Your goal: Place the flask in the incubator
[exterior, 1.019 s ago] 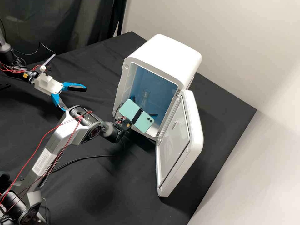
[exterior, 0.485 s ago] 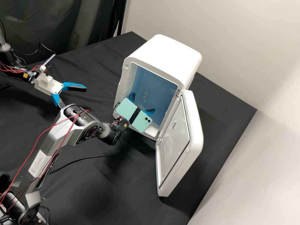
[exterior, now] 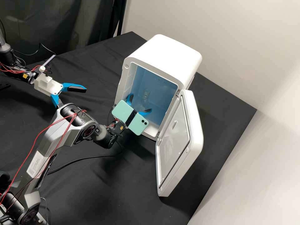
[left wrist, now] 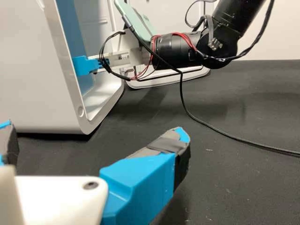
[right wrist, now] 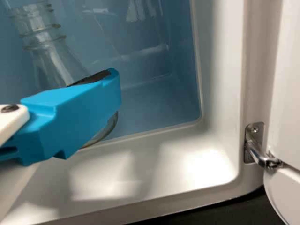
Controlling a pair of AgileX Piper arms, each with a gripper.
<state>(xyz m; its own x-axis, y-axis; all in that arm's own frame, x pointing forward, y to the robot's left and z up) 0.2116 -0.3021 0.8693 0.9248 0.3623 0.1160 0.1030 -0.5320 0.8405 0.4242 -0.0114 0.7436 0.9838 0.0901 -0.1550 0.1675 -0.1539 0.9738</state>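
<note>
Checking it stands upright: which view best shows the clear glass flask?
Right wrist view: the clear glass flask is close, neck and body visible behind a blue finger. High view: small, deep inside the white incubator. Left wrist view: the incubator's wall hides it.

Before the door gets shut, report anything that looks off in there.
Nothing stands out. The flask stands upright inside the incubator, with no spill or crack that I can see. The right tool is open in the mouth, close to the flask, and the door hangs wide open.
</note>
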